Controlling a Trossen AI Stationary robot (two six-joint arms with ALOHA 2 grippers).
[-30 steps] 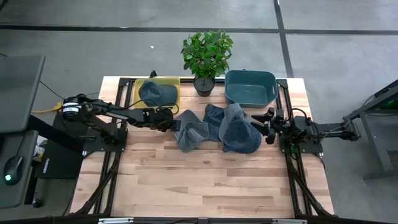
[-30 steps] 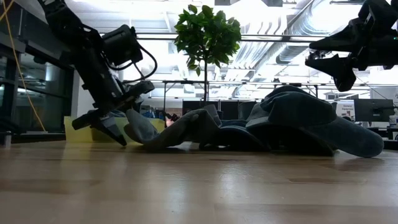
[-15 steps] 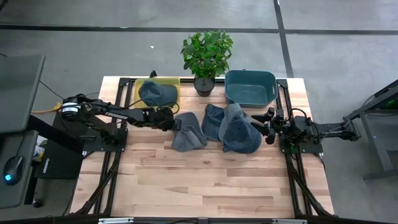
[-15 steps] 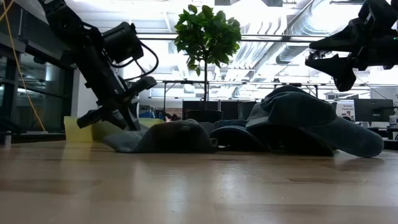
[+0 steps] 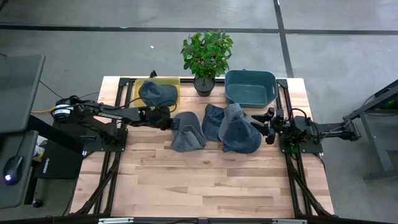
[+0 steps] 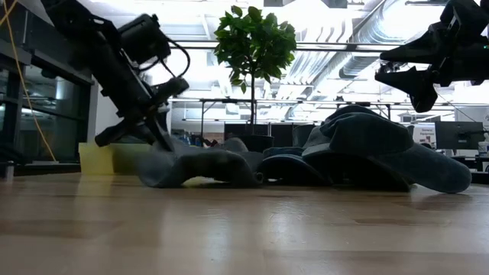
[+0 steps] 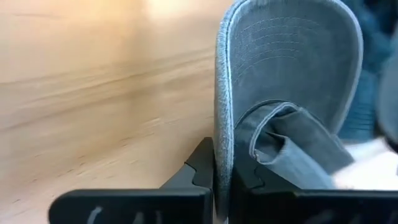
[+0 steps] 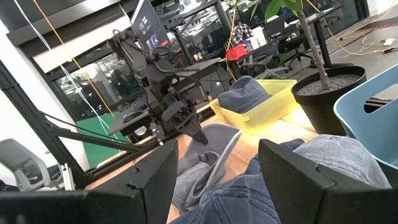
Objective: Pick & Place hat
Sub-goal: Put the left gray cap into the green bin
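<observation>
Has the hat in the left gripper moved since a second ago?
Yes. The left gripper has pulled the hat up a little, still beside the other hats.

— Any lettering, labels or numbers to read here?

— None. The monitor [image 8: 144, 23] in the room behind shows bright marks too small to make out, and the hats, bins and bench carry no legible print.

Room around the wooden desk [image 5: 205, 180]

Grey concrete floor [image 5: 112, 53] crossed by dark seams lay all round; bright ceiling lights and silver ducts [image 6: 359, 57] hung overhead, with office chairs [image 8: 15, 165] and workstations behind.
</observation>
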